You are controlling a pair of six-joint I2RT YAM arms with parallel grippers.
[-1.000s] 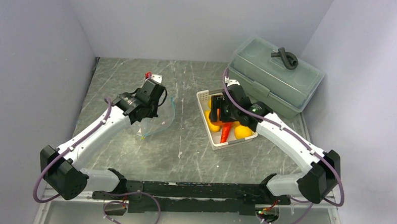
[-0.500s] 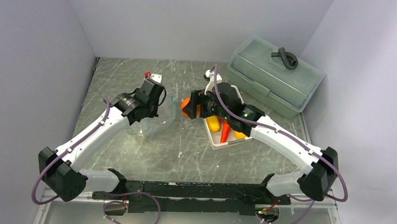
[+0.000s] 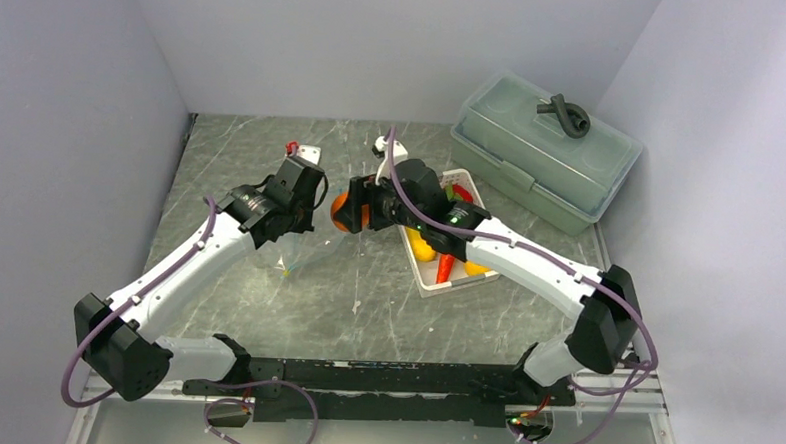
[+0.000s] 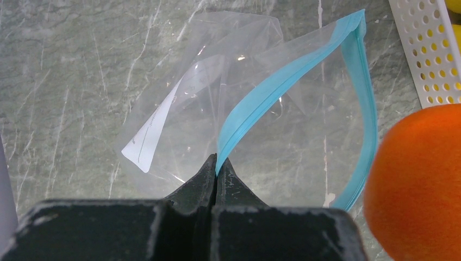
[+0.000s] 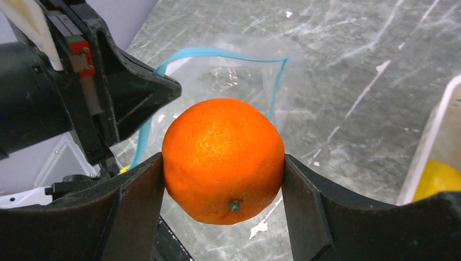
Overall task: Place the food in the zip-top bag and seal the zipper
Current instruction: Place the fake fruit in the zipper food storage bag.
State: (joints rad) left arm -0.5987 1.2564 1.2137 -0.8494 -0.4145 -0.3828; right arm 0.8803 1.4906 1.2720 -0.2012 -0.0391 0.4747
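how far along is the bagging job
Done: left pincer pinches the zipper, holding the zip-top bag open; nothing shows inside. In hand: right pincer grips an orange near its mouth. Left: remaining food in the basket, then sealing.

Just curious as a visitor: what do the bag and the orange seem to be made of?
The zip-top bag: thin clear plastic film, glossy; it creases, glints, and the table shows through. Its zipper: stiffer-looking teal plastic. The orange: matte, finely dimpled skin with a green stem nub; perhaps moulded plastic or foam.
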